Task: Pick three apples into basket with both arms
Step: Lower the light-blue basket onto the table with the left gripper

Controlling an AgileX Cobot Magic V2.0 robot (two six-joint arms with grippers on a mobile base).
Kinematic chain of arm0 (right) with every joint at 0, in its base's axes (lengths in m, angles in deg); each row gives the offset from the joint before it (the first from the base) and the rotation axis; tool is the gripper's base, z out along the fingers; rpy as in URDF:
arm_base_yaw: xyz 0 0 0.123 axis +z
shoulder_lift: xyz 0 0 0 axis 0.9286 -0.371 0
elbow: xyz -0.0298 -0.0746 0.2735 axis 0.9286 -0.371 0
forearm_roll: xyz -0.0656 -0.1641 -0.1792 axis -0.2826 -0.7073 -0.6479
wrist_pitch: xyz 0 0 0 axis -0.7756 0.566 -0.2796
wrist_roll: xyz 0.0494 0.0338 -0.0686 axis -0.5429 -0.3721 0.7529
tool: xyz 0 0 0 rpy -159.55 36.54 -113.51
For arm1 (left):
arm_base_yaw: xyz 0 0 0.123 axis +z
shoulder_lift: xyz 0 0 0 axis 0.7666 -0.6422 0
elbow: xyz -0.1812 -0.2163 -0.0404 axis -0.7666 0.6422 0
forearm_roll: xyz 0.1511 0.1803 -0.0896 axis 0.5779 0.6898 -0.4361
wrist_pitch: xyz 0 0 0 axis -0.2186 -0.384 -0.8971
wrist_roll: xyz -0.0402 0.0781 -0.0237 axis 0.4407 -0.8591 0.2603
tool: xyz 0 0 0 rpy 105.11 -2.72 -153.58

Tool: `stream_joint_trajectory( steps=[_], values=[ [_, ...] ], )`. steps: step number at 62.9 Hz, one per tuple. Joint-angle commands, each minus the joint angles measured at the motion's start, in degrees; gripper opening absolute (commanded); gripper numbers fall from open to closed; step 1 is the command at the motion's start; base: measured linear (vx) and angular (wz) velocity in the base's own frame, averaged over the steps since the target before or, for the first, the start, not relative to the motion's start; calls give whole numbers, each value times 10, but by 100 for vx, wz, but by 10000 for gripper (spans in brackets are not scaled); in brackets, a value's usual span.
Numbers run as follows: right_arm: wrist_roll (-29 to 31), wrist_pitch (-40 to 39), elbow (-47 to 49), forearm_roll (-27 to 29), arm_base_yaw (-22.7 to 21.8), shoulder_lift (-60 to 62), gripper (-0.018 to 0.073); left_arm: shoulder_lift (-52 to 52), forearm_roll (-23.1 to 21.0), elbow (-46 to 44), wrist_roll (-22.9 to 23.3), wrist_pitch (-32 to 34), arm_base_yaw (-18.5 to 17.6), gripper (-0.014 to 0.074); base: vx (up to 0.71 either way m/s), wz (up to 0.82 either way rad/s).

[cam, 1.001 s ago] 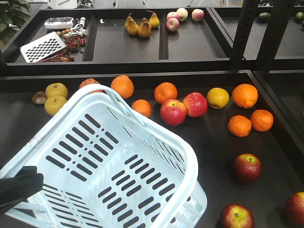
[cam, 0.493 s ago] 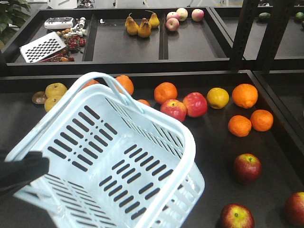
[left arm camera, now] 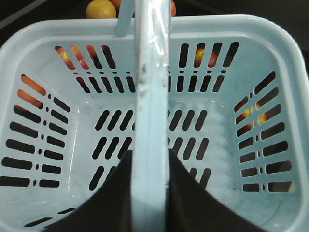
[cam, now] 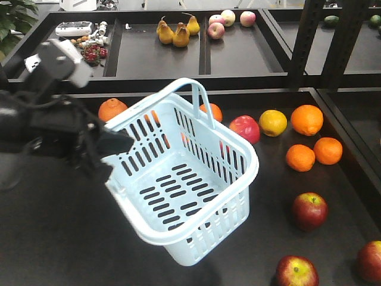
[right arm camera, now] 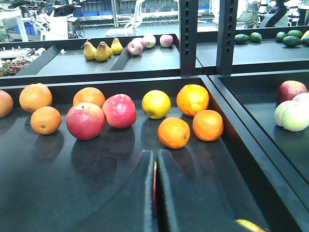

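Observation:
The pale blue basket [cam: 196,179] hangs tilted over the middle of the dark shelf and holds nothing. My left gripper [cam: 114,144] is shut on one of its handles [left arm camera: 150,72], which runs between the black fingers [left arm camera: 116,193] over the slotted bottom [left arm camera: 87,125]. Three dark red apples lie at the front right: one [cam: 309,210] by itself, one [cam: 296,271] at the bottom edge, one [cam: 370,260] cut off by the right edge. My right gripper [right arm camera: 155,153] is shut on nothing, low over the shelf, and out of the front view.
Two brighter pink-red apples [right arm camera: 85,120] [right arm camera: 119,110], several oranges [cam: 306,119] and a yellow fruit [cam: 272,122] lie behind the basket. A black upright post [cam: 303,42] and a raised divider [right arm camera: 231,125] bound the shelf's right side. Pears [cam: 178,33] sit on the back shelf.
The basket has swung to the right, away from the camera, tilting more. My left arm has come into full view at the left. The fruit has not moved.

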Motion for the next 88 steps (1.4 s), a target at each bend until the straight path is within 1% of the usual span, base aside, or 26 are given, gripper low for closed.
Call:
stream_joint_trajectory(
  steps=[1, 6, 9, 20, 28, 37, 47, 56, 63, 68, 78, 82, 88],
  values=[
    [4, -40, -7, -7, -4, 8, -4, -47, -36, -59, -34, 5, -3, -6, 0, 0],
    [4, -40, -7, -7, -4, 8, -4, -91, -46, -86, -58, -14, -3, -6, 0, 0],
    [4, -40, -7, -7, -4, 8, -4, -115, -57, -106, -82, -23, -3, -6, 0, 0],
    [4, -40, -7, -7, -4, 8, -4, -180, -97, -147, -148, -30, -4, -6, 0, 0],
    [4, -40, -7, -7, -4, 8, -4, -218, -96, -165, -192, -35, -15, -6, 0, 0],
    [4, -40, -7, -7, -4, 8, -4, -245, -90, -170, -229, -37, -25, -1, 0, 0],
    [4, -40, -7, -7, -4, 8, -4, -259, -90, -170, -232, -31, -25, 11, 0, 0],
    [4, -40, -7, -7, -4, 8, -4, -266, -88, -170, -232, -27, -25, 53, 0, 0],
    [4, -41, -7, -7, -4, 8, -4, -269, -80, -170, -232, -22, -25, 126, 0, 0],
    [4, -42, -7, -7, -4, 8, -4, -269, -72, -170, -229, -22, -25, 209, 0, 0],
    [4, -42, -7, -7, -4, 8, -4, -268, -73, -170, -222, -22, -25, 379, 0, 0],
    [4, -42, -7, -7, -4, 8, -4, -265, -73, -170, -210, -23, -25, 425, 0, 0],
    [4, -42, -7, -7, -4, 8, -4, -253, -61, -170, -184, -24, -25, 457, 0, 0]
  ],
)
